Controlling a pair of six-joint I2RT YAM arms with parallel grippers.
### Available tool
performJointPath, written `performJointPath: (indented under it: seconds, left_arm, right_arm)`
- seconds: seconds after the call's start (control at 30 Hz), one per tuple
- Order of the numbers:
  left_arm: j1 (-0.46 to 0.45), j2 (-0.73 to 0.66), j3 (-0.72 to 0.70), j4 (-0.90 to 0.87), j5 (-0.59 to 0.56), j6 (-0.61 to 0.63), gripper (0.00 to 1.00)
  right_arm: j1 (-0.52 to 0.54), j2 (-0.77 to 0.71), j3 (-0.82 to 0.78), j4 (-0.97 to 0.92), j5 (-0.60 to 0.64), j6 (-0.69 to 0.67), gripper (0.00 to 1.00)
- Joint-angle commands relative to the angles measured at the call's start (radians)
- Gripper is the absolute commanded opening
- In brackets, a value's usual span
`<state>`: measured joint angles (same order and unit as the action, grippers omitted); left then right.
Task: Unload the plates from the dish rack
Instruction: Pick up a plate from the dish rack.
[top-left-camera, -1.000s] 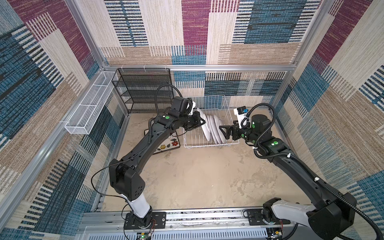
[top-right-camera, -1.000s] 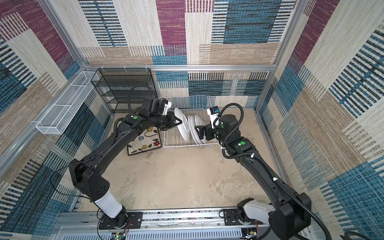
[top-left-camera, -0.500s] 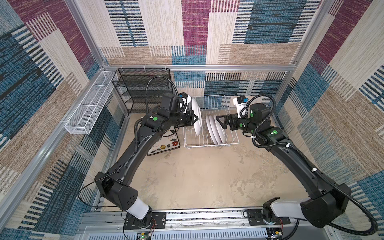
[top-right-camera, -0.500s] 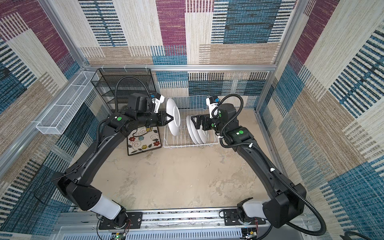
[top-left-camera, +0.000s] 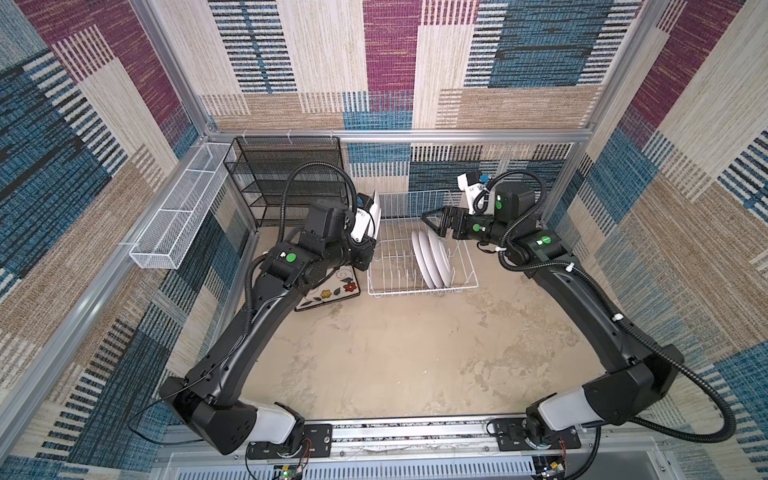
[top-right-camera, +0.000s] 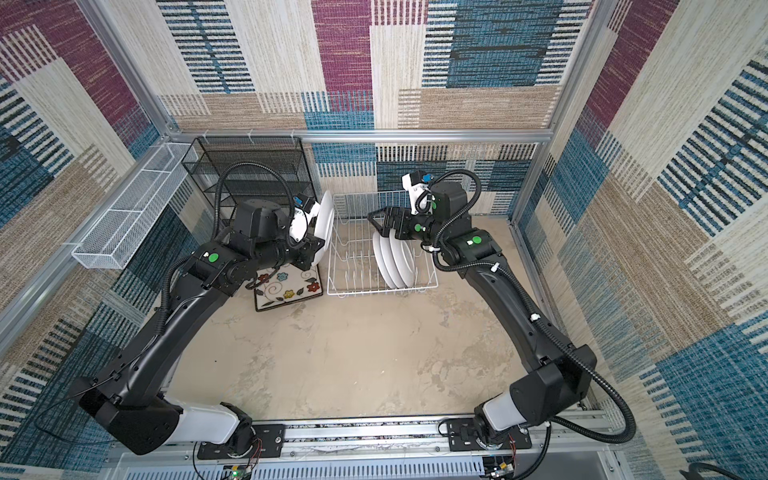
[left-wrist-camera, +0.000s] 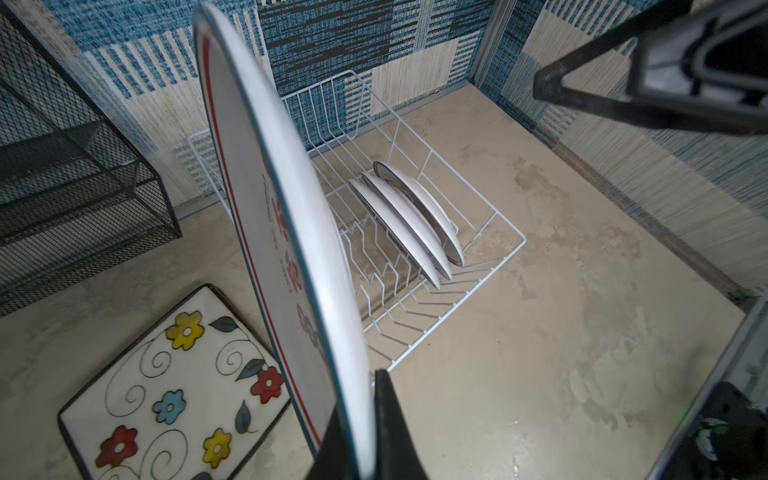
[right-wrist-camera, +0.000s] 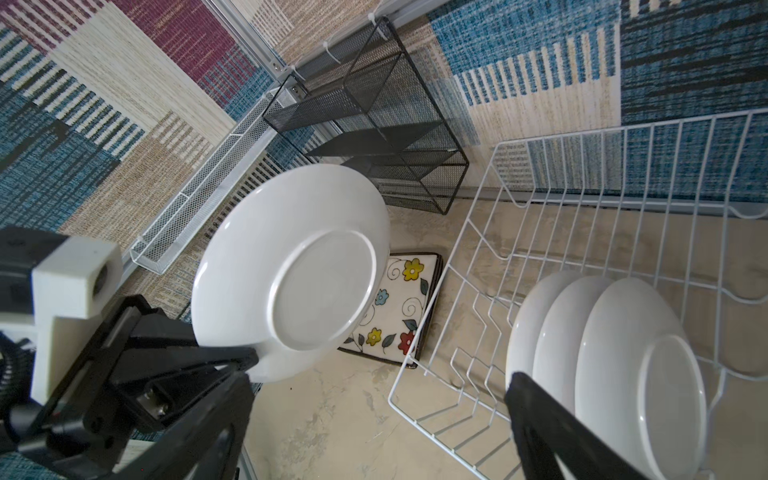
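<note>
Dish rack (top-left-camera: 409, 203): at the table's back edge, about mid-width.
Square plates (top-right-camera: 289, 286): flat on the table, face up, just beside the rack's left side.
Racked round plates (top-left-camera: 432, 259): three on edge, leaning, in the rack's right part.
Held round plate (right-wrist-camera: 291, 270): upright in the air, near the rack's left back corner.
Left gripper (left-wrist-camera: 359, 428): clamped on that plate's rim.
Right gripper (top-right-camera: 376, 224): jaws spread wide, empty, over the racked plates' tops.
</note>
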<state>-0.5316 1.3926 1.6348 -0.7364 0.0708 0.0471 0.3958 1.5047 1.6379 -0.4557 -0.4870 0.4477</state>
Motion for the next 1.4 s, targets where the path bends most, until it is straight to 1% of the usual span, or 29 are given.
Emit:
performJointPath:
  seconds: [0.0, 0.1, 0.23, 0.43, 0.6, 0.7, 0.8, 0.87, 1.03, 1.1, 1.17, 1.37]
  left_arm:
    - [-0.044, -0.03, -0.043, 0.065, -0.119, 0.171, 0.0]
    - [-0.098, -0.05, -0.107, 0.126, -0.208, 0.254, 0.0]
    - [-0.164, -0.046, -0.141, 0.156, -0.324, 0.322, 0.0]
    - [-0.271, -0.052, -0.241, 0.301, -0.498, 0.481, 0.0]
    - [-0.341, -0.048, -0.309, 0.41, -0.595, 0.623, 0.0]
    - [-0.372, -0.041, -0.346, 0.484, -0.649, 0.708, 0.0]
    - [-0.4, -0.02, -0.374, 0.549, -0.706, 0.794, 0.0]
    - [-0.414, -0.001, -0.391, 0.588, -0.738, 0.851, 0.0]
    - [-0.429, 0.047, -0.405, 0.655, -0.806, 0.952, 0.0]
    - [-0.431, 0.055, -0.415, 0.679, -0.813, 0.971, 0.0]
    - [-0.431, 0.061, -0.418, 0.686, -0.816, 0.978, 0.0]
    - [-0.431, 0.067, -0.432, 0.686, -0.818, 0.981, 0.0]
  right_arm:
    - [0.001, 0.038, 0.054, -0.033, -0.083, 0.053, 0.94]
    - [0.001, 0.062, 0.08, -0.021, -0.101, 0.075, 0.93]
    - [0.0, 0.088, 0.106, -0.019, -0.105, 0.098, 0.91]
    - [0.001, 0.155, 0.154, -0.103, -0.093, 0.095, 0.85]
    - [0.001, 0.189, 0.148, -0.128, -0.089, 0.098, 0.8]
    - [0.001, 0.208, 0.144, -0.149, -0.077, 0.095, 0.76]
    - [0.001, 0.232, 0.15, -0.17, -0.087, 0.097, 0.71]
    - [0.001, 0.246, 0.151, -0.183, -0.09, 0.095, 0.66]
    - [0.001, 0.261, 0.15, -0.202, -0.098, 0.089, 0.55]
    - [0.0, 0.261, 0.144, -0.202, -0.1, 0.092, 0.5]
    - [0.0, 0.256, 0.134, -0.19, -0.107, 0.098, 0.42]
    - [0.001, 0.235, 0.093, -0.135, -0.109, 0.132, 0.28]
